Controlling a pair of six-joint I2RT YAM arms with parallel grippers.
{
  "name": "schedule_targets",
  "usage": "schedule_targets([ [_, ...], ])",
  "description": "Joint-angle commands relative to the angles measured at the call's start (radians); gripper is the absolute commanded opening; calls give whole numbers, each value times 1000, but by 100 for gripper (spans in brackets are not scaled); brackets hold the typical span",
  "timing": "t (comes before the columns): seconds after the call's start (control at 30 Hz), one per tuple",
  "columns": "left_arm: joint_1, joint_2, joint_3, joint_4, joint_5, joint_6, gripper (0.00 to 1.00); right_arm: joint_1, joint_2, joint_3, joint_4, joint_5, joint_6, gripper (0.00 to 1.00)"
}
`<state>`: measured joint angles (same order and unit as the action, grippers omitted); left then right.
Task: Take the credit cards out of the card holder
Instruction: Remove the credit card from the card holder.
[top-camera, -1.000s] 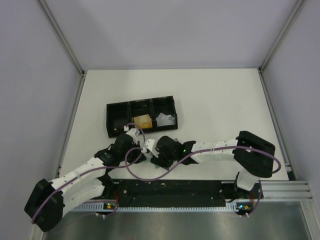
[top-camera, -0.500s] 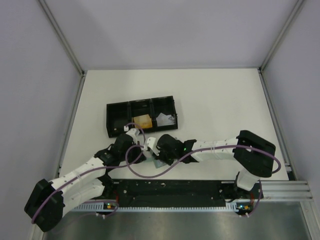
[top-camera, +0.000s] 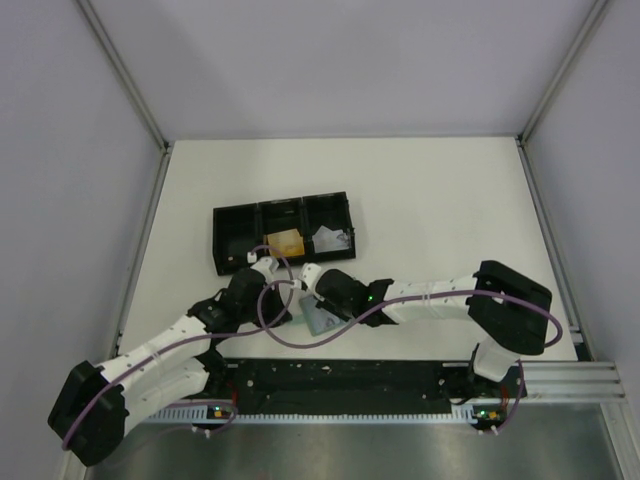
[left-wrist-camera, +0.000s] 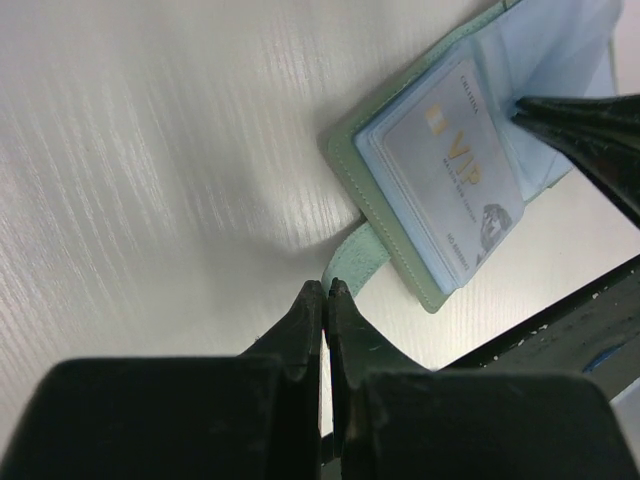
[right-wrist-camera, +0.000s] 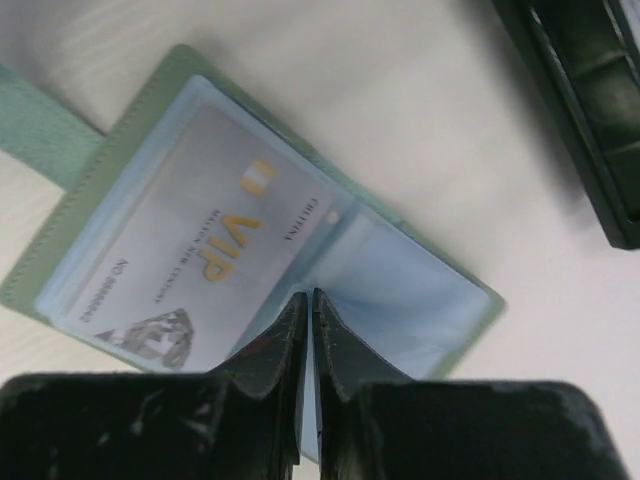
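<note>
The card holder lies open on the table, pale green with blue plastic sleeves, and shows small between the two wrists. A silvery credit card printed "VIP" sits in its left sleeve; the right sleeve looks empty. My left gripper is shut on the holder's green tab. My right gripper is shut at the holder's middle fold, on the inner edge of the silvery card at the sleeve mouth. Its dark fingertips also show in the left wrist view.
A long black tray stands just beyond the arms, with a tan card and a silvery card in two of its compartments; its corner shows in the right wrist view. The black base rail runs along the near edge.
My right gripper has shut and shifted forward, away from the near edge. More of the holder now shows below it in the top view. The left gripper stays shut in place.
</note>
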<state>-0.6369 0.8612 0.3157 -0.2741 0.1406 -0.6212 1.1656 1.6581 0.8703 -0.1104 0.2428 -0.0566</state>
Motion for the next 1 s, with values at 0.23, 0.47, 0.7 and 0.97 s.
schedule_targets([
  [0.23, -1, -24, 31, -7, -19, 15, 0, -14, -72, -27, -64, 283, 89, 23],
  [0.47, -1, -76, 54, -28, -38, -17, 11, -15, -83, -40, -66, 222, 87, 24],
  [0.7, -1, -183, 177, -25, 39, -61, 37, -14, -127, -60, -34, 187, 84, 24],
  [0.97, -4, -13, 146, 197, 143, -127, 26, -18, -138, -71, -12, 165, 90, 24],
])
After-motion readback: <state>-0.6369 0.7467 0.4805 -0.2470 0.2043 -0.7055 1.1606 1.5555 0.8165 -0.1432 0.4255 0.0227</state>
